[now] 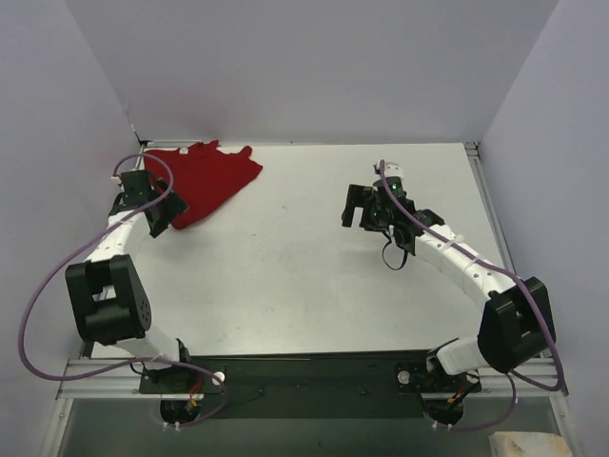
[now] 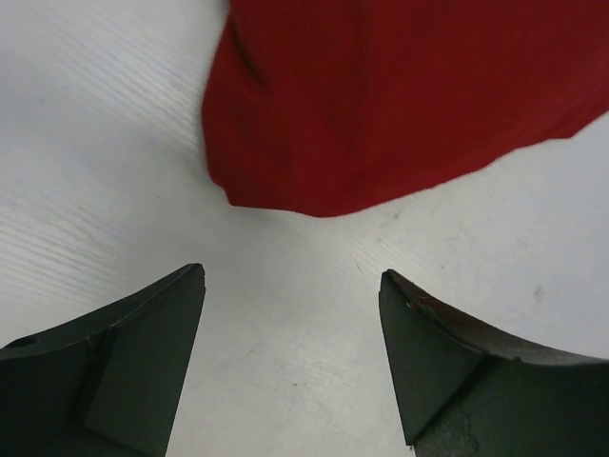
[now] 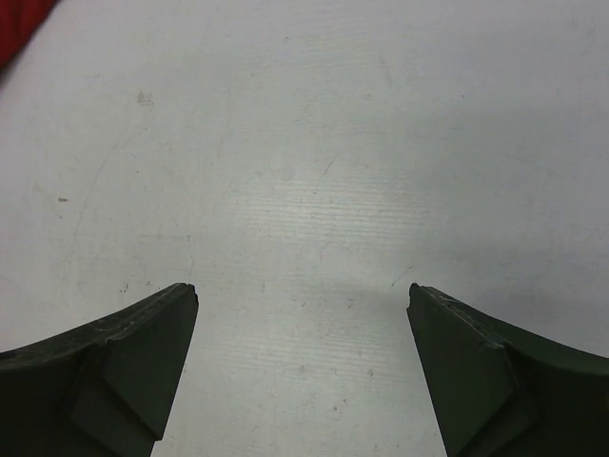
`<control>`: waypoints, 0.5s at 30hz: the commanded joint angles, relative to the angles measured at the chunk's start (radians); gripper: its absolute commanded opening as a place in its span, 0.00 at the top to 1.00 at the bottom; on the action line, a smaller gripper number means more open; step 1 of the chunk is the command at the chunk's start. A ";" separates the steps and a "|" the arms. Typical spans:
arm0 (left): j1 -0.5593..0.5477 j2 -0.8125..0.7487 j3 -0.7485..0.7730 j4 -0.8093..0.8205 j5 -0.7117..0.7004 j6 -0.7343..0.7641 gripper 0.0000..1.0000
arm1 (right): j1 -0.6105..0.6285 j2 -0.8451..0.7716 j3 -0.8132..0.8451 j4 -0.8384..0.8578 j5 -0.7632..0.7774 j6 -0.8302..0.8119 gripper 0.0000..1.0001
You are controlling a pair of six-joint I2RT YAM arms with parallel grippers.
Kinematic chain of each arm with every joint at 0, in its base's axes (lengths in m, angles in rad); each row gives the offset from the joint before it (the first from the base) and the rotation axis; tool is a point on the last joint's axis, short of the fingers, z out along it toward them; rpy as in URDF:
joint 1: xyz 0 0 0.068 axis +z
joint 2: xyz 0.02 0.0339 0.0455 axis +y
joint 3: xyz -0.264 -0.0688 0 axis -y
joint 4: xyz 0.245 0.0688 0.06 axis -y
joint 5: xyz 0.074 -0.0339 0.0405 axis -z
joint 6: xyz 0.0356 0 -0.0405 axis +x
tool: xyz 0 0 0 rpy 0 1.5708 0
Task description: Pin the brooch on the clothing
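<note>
The left gripper (image 2: pixel 292 278) is hovering, fingers released, just beside the hem of the clothing (image 2: pixel 400 95), probably to grip it. The right gripper (image 3: pixel 303 291) is hanging spread over the table (image 3: pixel 314 143), grasping nothing; no brooch is showing.

The left arm (image 1: pixel 122 236) hides part of the T-shirt (image 1: pixel 211 179).

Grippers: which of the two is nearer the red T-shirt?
The left gripper, at the T-shirt's edge, with red fabric just ahead of its open fingers; the right gripper is over bare table, well apart.
</note>
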State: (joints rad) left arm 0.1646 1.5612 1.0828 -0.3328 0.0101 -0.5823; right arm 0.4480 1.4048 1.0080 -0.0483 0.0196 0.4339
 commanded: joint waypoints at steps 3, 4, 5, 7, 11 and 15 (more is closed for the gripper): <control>0.070 0.180 0.181 -0.018 0.056 -0.062 0.16 | 0.020 0.046 0.070 -0.022 -0.001 -0.024 0.00; 0.072 0.227 0.198 -0.020 0.048 -0.067 0.16 | 0.021 0.059 0.076 -0.025 -0.006 -0.023 0.00; 0.070 0.249 0.212 -0.021 0.036 -0.070 0.16 | 0.020 0.065 0.083 -0.030 -0.007 -0.026 0.00; 0.070 0.310 0.244 -0.009 0.037 -0.074 0.16 | 0.021 0.077 0.090 -0.031 -0.012 -0.029 0.00; 0.061 0.401 0.302 -0.027 0.039 -0.071 0.22 | 0.023 0.085 0.098 -0.042 -0.004 -0.032 0.00; 0.044 0.450 0.330 -0.035 0.053 -0.028 0.43 | 0.023 0.088 0.103 -0.047 0.002 -0.034 0.00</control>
State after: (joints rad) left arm 0.2245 1.9846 1.3518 -0.3569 0.0433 -0.6453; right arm 0.4610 1.4868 1.0618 -0.0753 0.0113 0.4141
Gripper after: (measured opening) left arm 0.673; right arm 0.999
